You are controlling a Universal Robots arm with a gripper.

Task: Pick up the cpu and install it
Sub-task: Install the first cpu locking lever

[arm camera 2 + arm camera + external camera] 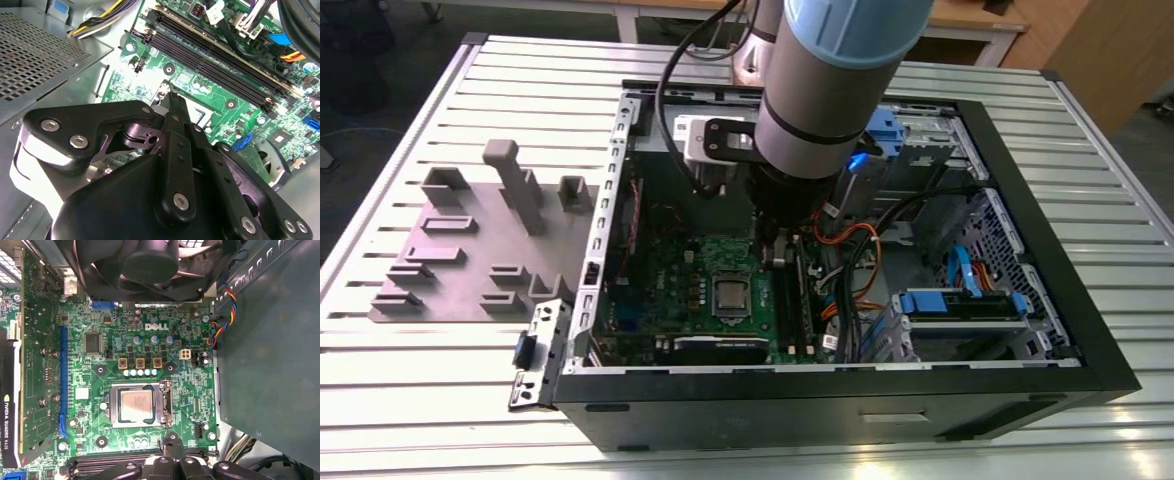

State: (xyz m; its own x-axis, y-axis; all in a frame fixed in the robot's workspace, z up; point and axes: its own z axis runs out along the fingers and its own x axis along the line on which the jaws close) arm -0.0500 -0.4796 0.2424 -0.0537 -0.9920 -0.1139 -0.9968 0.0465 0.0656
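1. First wrist view: the cpu point(136, 405) lies flat in the socket point(141, 405) on the motherboard point(150, 340).
2. Tool point(170, 452) hangs just beside the socket, toward the memory sticks point(215, 65).
3. Tool fingers look together, holding nothing.

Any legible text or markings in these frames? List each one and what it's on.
White logo: on the motherboard, just below the fan in the first wrist view. It is a brand mark, so not quoted.
Lettering: along the black edge of the graphics card. Also brand print, not quoted.
Print on the cpu lid: too small to read.
Motherboard component codes: too small to read.
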